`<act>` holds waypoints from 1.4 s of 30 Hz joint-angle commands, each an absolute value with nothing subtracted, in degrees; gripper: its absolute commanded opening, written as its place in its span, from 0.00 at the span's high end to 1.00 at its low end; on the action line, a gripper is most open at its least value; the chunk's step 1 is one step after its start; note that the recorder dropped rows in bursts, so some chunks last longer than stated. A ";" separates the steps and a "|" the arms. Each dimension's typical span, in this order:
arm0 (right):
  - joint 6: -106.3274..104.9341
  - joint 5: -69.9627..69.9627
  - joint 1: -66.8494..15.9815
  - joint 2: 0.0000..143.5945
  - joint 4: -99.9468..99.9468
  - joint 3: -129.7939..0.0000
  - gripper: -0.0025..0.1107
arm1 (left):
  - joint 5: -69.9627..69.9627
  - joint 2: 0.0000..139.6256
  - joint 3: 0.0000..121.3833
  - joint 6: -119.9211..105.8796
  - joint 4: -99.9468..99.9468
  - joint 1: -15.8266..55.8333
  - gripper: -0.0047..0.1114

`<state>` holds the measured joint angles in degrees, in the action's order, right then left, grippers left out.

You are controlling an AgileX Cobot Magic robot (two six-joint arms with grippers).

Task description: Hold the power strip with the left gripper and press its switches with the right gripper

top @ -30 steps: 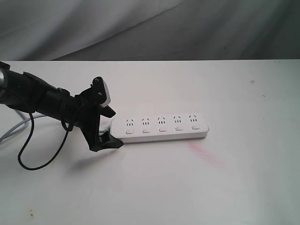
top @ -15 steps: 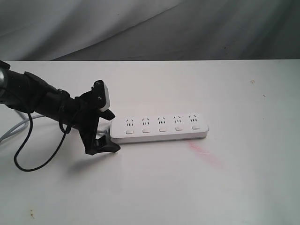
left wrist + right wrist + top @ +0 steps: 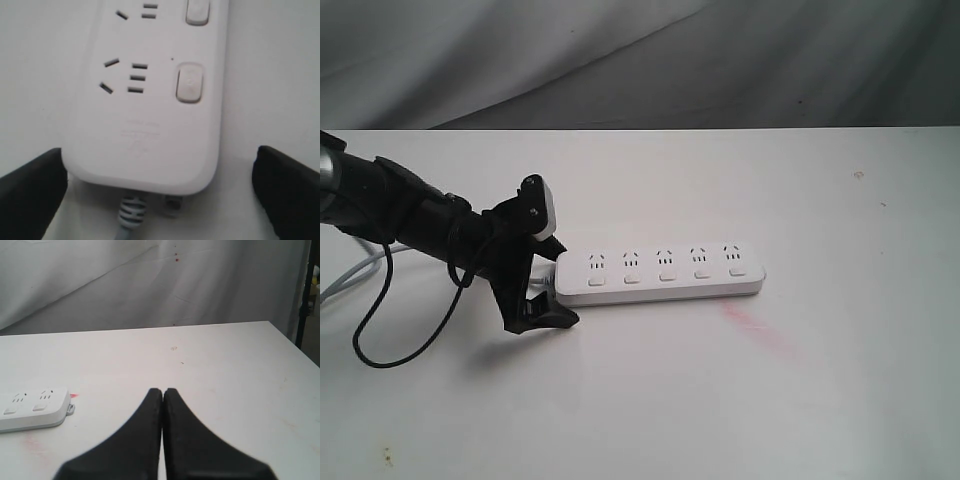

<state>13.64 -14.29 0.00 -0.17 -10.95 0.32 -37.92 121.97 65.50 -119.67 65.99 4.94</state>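
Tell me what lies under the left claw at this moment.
The cord end of the power strip lies between the spread fingers of the left claw, its end switch and cord showing. The table beneath the strip is covered; whether a finger touches it is unclear.

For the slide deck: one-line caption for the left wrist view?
Open left gripper straddles the power strip's cord end, not yet clamped.

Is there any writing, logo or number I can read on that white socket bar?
Nothing here is legible.
The power strip has faint embossed lines near its rounded end: too blurred to read.
Its switches show a faint mark: also unreadable.
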 commanded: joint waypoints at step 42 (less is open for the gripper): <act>13.92 -14.06 0.00 0.00 -10.70 0.00 0.98 | -37.26 122.21 65.61 -120.01 67.07 5.32 0.44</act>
